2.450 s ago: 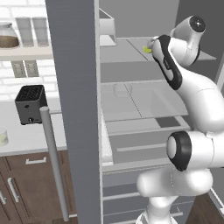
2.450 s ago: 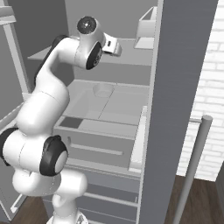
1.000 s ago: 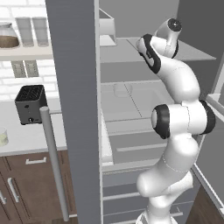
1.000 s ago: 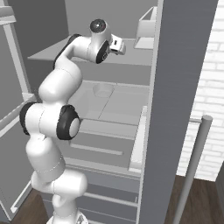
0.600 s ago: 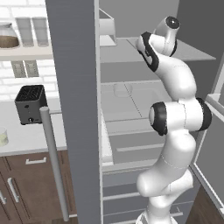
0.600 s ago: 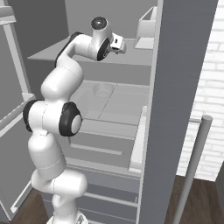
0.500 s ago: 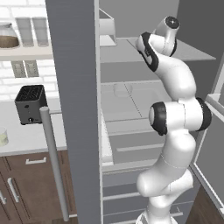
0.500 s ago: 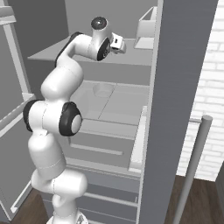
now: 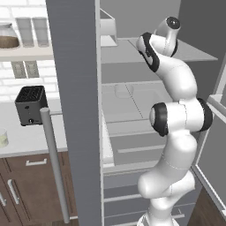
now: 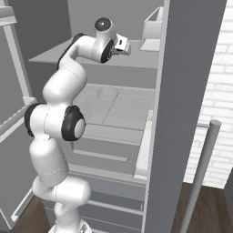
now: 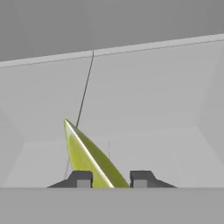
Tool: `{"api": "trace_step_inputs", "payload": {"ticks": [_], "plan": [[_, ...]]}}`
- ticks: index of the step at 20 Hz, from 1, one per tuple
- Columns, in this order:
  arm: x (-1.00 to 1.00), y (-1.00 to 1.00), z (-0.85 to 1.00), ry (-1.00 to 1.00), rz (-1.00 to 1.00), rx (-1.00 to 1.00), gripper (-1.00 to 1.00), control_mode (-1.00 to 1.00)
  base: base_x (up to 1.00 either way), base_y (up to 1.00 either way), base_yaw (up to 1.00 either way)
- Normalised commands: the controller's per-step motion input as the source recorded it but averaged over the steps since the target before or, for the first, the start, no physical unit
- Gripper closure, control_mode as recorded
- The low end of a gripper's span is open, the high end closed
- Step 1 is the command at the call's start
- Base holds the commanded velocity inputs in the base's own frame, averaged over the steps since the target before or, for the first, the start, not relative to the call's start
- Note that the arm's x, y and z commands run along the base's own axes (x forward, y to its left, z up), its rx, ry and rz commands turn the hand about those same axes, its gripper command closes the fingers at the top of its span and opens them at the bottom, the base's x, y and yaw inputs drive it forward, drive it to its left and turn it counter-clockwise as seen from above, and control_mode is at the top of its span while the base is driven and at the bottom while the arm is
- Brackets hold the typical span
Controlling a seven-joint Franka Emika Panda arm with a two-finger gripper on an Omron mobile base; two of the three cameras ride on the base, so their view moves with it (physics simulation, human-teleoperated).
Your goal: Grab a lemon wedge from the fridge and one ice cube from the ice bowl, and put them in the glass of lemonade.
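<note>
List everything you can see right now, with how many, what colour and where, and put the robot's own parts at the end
fridge: one, grey, door open in front of the robot, pale shelves inside
lemon wedge: one, yellow-green, on an upper fridge shelf, between the hand's finger tips
bin: one, pale grey, on the inside of the open fridge door
toaster: one, black, on the counter left of the fridge
glass of lemonade: one, clear with pale yellow-green liquid, at the counter's left edge
jar: one, clear with brown filling, on the wall shelf
tall glasses: two, grey, beside the jar
cabinets: brown, under the counter
arm: one, white with dark joints, reaching into the fridge
hand: one, dark finger tips either side of the wedge
</note>
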Motion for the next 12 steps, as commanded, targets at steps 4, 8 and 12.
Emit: {"api": "trace_step_inputs", "payload": {"ticks": [4, 8, 12], "plan": [[-0.37, 0.00, 0.00, -0.24, 0.00, 0.00, 1.00, -1.00, 0.00, 0.00, 0.00], [-0.52, 0.00, 0.00, -0.49, 0.00, 0.00, 1.00, -1.00, 0.00, 0.00, 0.00], [-0.89, 0.00, 0.21, -0.50, 0.00, 0.06, 1.00, -1.00, 0.00, 0.00, 0.00]]}}
